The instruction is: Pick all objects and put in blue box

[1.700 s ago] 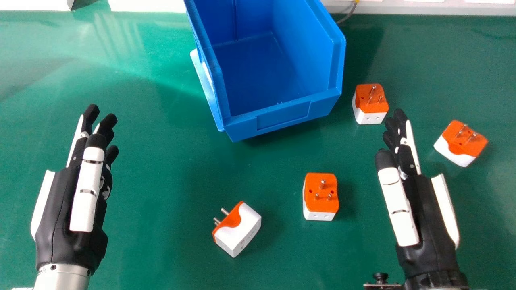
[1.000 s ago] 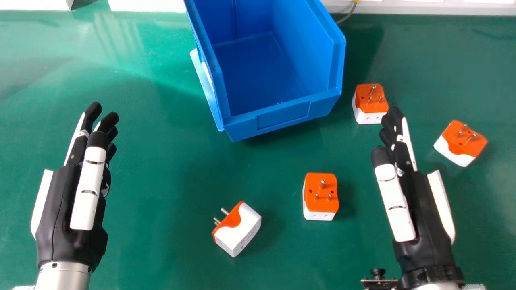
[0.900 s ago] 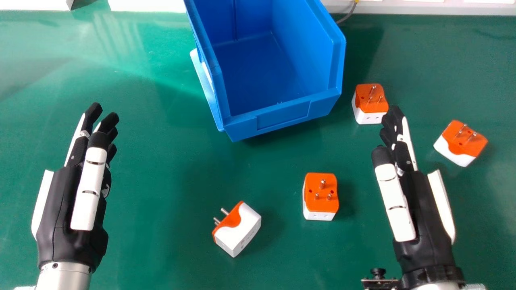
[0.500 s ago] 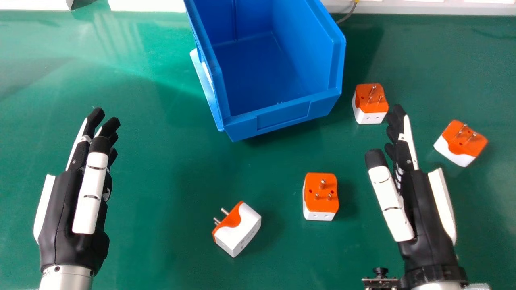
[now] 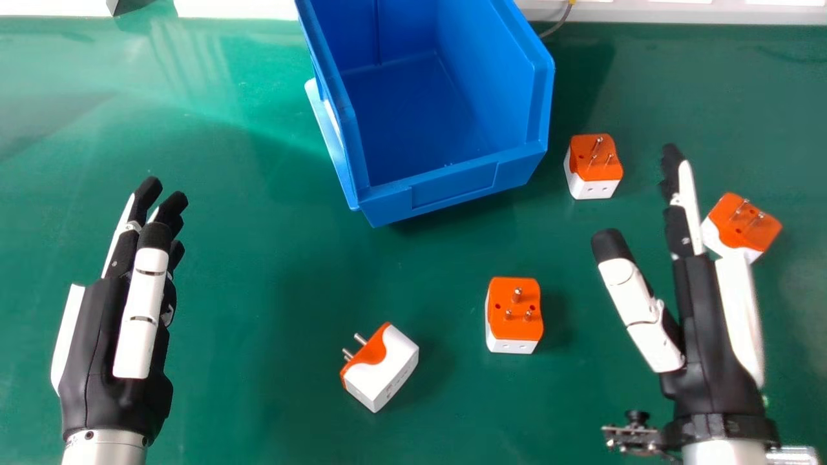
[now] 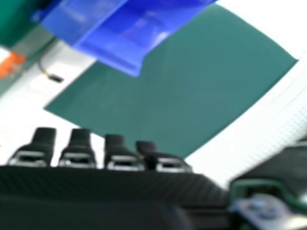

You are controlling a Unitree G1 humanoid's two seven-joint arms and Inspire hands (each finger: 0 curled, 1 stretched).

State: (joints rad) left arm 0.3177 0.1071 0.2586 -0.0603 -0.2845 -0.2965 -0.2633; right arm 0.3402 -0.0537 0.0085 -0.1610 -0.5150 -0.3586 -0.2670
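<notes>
1. The left hand (image 5: 103, 323) has hardly moved. It is open and holds nothing.
2. The tipped plug (image 5: 381, 368) still lies on its side on the green table (image 5: 258, 290).
3. The blue box (image 5: 452, 187) has stayed put, ready for plugs.
4. The middle plug (image 5: 515, 316) and the back plug (image 5: 594, 166), beside the box, still stand pins up.
5. The big change: the right hand (image 5: 704, 323) has moved right and its thumb has spread wide. It is open and holds nothing. I think it is getting ready to grab.
6. The right plug (image 5: 743, 223) hasn't moved, but the hand now hides a bit of it. I can't tell if they touch.
</notes>
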